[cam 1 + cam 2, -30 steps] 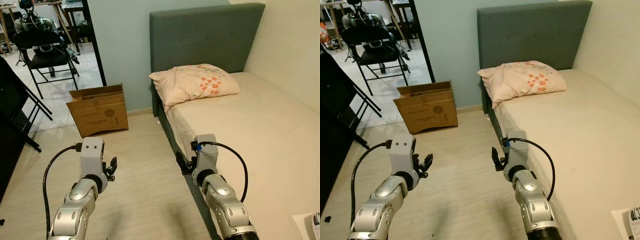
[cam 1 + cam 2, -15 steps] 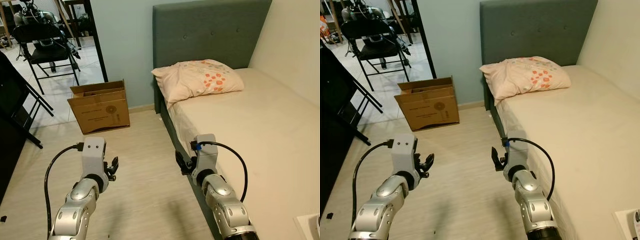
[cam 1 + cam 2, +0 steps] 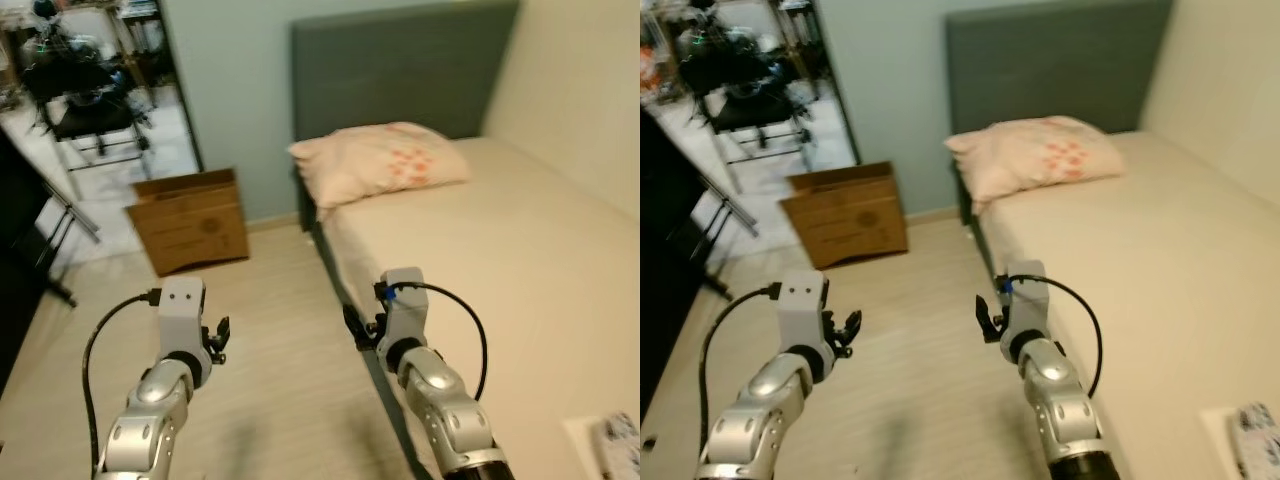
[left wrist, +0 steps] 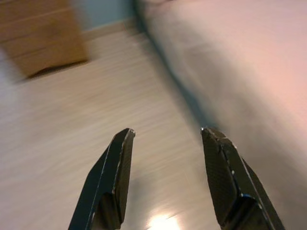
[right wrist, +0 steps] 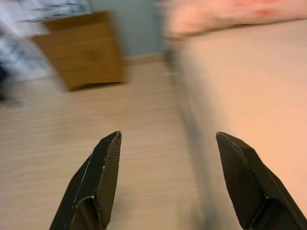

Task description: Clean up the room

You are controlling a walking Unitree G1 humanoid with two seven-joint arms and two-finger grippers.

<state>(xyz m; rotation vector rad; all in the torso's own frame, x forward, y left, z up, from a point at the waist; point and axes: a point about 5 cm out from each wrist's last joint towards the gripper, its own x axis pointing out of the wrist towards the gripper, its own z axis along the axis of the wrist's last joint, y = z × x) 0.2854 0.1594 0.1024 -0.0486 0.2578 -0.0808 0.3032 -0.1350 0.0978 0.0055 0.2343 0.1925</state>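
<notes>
Both tools hung empty with fingers spread: my left tool [image 3: 216, 338] over the floor [image 3: 280, 330], my right tool [image 3: 358, 330] just beside the bed [image 3: 520, 260]. Since half a second ago the view had swung and blurred, so I judged I was still walking. Farther off stood the cardboard box [image 3: 190, 220], then the pillow [image 3: 375, 170], with nothing picked up yet.

Matt brown cardboard box [image 3: 190, 219], pale wood-grain floor [image 3: 270, 340] with slight sheen, cloth pillow [image 3: 375, 165], fabric headboard [image 3: 400, 75].
</notes>
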